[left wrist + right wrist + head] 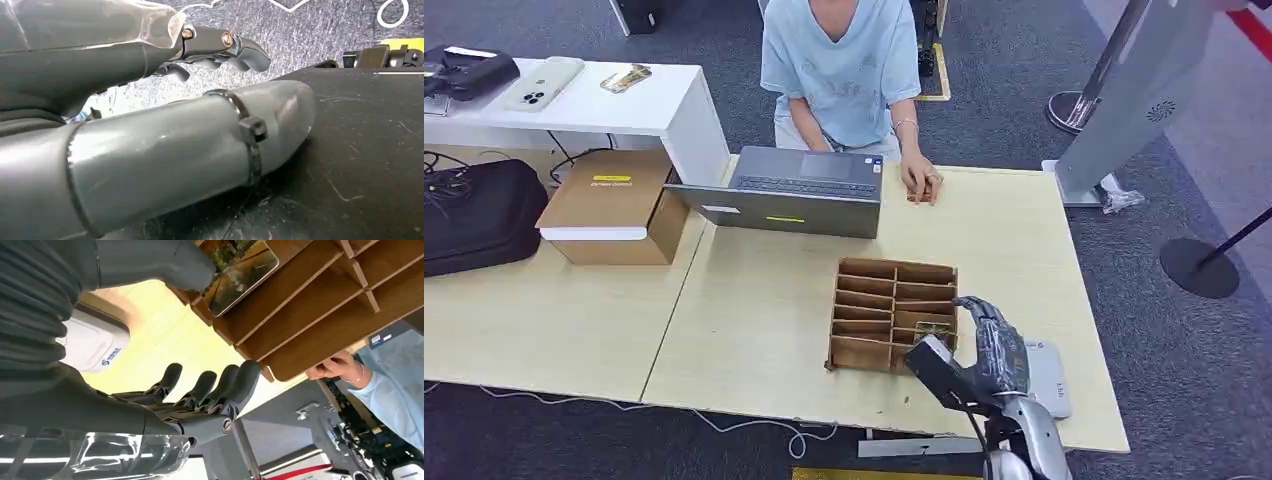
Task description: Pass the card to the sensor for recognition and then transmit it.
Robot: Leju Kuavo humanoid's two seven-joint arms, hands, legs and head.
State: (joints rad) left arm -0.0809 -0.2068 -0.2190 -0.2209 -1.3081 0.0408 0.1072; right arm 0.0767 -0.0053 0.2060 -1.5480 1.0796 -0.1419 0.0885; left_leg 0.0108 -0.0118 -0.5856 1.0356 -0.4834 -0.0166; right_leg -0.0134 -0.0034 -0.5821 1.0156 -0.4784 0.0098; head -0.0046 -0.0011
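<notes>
Head view: right hand hovers at the near right corner of the wooden slot box beside the white sensor, person's hand resting past the laptop. Right wrist view: card sits in a box slot near the thumb, fingers spread apart, holding nothing. Left wrist view: left hand hangs over dark floor, fingers loosely extended and empty, much of it cut off.

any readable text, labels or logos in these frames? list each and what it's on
None can be read for sure.
Card: white logo and characters, too blurred.
White sensor: blue logo and small print, too small.
Cardboard box: yellow label, dark print, too small.
Laptop: yellow sticker, unreadable.
</notes>
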